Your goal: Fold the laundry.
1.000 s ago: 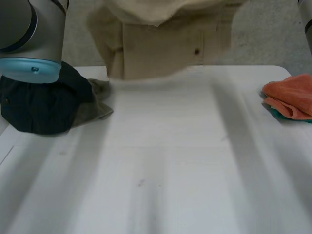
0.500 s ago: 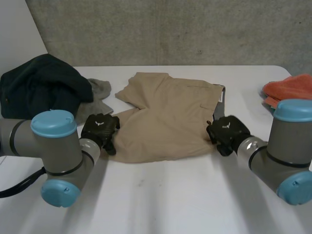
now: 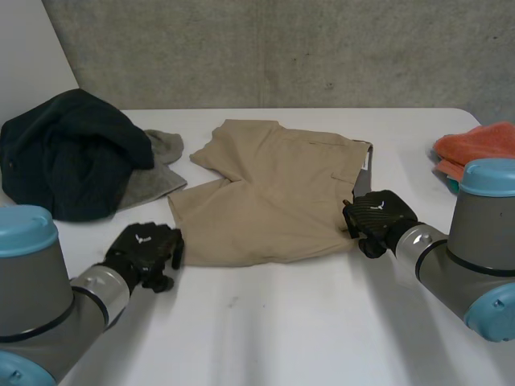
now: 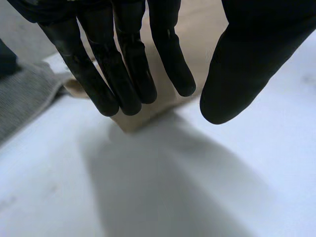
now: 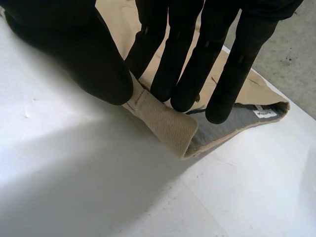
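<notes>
Now that the left hand (image 3: pixel 145 253) has drawn off the hem, fingers straight and empty, khaki shorts (image 3: pixel 273 197) lie spread on the bench (image 3: pixel 282 322) (right hand (image 3: pixel 376 219) pinching the waistband corner), ready for folding.

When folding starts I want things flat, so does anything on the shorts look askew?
Yes. On the shorts, the waistband corner pinched by the right robot hand is rolled over, showing grey lining and a label. The rest lies fairly flat.
</notes>
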`<act>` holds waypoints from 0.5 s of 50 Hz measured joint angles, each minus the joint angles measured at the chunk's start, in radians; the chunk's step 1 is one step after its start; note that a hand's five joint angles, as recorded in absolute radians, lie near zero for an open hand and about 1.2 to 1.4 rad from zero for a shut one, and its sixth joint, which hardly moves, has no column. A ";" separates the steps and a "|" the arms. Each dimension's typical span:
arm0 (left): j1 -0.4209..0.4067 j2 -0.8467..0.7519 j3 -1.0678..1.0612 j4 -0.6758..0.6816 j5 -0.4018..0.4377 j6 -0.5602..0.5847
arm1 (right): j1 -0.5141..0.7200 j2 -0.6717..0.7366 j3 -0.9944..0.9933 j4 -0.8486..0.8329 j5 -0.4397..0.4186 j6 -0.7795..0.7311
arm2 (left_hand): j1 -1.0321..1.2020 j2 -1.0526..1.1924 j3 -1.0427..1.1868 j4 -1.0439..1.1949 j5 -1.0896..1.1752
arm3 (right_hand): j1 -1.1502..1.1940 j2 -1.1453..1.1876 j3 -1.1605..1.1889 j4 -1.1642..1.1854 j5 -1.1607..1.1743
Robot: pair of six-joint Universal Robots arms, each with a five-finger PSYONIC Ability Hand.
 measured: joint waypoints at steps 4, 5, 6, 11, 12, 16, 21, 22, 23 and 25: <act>0.000 -0.044 0.010 0.000 0.007 0.029 | 0.003 0.001 0.000 0.002 0.000 -0.002 | -0.190 -0.182 -0.177 -0.176 -0.165 | 0.000 0.000 0.000 0.000 0.000; 0.000 -0.056 0.019 0.001 0.006 0.036 | 0.003 0.001 0.000 0.003 0.000 -0.002 | -0.233 -0.216 -0.210 -0.220 -0.209 | 0.000 0.000 0.000 0.000 0.000; -0.001 -0.065 0.025 0.002 0.005 0.042 | 0.003 0.001 0.000 0.003 0.000 -0.002 | -0.233 -0.216 -0.210 -0.220 -0.209 | 0.000 0.000 0.000 0.000 0.000; -0.007 -0.119 0.093 0.018 -0.013 0.070 | 0.001 -0.001 0.002 0.007 -0.001 -0.003 | -0.341 -0.345 -0.346 -0.355 -0.351 | 0.000 0.000 0.000 0.000 0.000; -0.009 -0.127 0.105 0.022 -0.017 0.073 | 0.001 -0.001 0.003 0.007 -0.001 -0.003 | -0.362 -0.370 -0.370 -0.378 -0.374 | 0.000 0.000 0.000 0.000 0.000; -0.023 -0.173 0.172 0.048 -0.043 0.080 | -0.003 -0.005 0.008 0.009 -0.004 -0.003 | -0.374 -0.383 -0.379 -0.390 -0.387 | 0.000 0.000 0.000 0.000 0.000; -0.044 -0.232 0.245 0.075 -0.072 0.092 | -0.007 -0.007 0.010 0.009 -0.006 -0.003 | -0.370 -0.381 -0.377 -0.385 -0.381 | 0.000 0.000 0.000 0.000 0.000; -0.049 -0.246 0.261 0.081 -0.079 0.098 | -0.008 -0.008 0.011 0.009 -0.006 -0.003 | -0.370 -0.380 -0.377 -0.385 -0.380 | 0.000 0.000 0.000 0.000 0.000; -0.054 -0.260 0.278 0.088 -0.085 0.106 | -0.009 -0.007 0.011 0.009 -0.006 -0.003 | -0.370 -0.379 -0.377 -0.385 -0.380 | 0.000 0.000 0.000 0.000 0.000; -0.060 -0.278 0.299 0.098 -0.092 0.120 | -0.010 -0.007 0.011 0.009 -0.006 -0.003 | -0.370 -0.377 -0.377 -0.385 -0.380 | 0.000 0.000 0.000 0.000 0.000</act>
